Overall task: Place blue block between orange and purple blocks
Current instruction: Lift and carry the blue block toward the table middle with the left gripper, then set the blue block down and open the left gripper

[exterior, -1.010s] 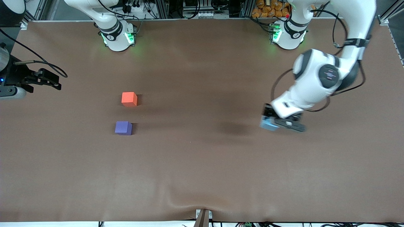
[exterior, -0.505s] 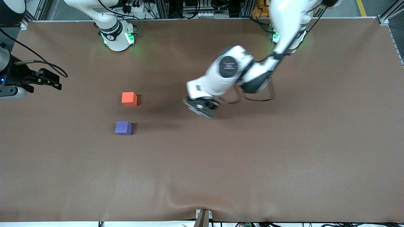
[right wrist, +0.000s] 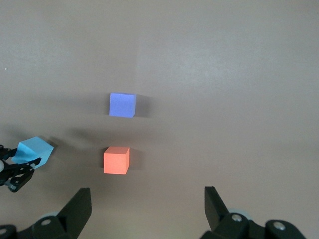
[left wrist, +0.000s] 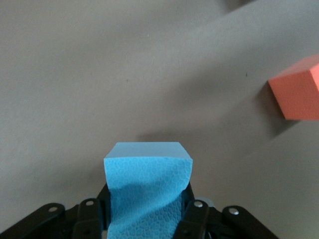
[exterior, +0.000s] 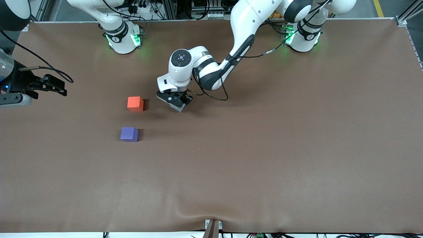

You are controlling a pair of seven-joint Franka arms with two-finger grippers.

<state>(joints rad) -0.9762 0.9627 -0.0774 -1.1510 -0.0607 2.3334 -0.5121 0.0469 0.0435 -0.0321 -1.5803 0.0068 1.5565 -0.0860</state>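
Observation:
My left gripper is shut on the sky-blue block and holds it just above the table, beside the orange block toward the left arm's end. In the front view the hand hides the blue block. The right wrist view shows the blue block in the left gripper. The purple block lies nearer the front camera than the orange one, a block-wide gap between them. The orange block and purple block show in the wrist views. My right gripper waits open and empty, high at the right arm's end.
The brown table cloth is bare apart from the blocks. Both arm bases stand along the edge farthest from the front camera. A small bracket sits at the table's front edge.
My left arm has swept from its own end of the table toward the right arm's end, carrying the blue block, and now stands beside the orange block. The two other blocks have not moved.

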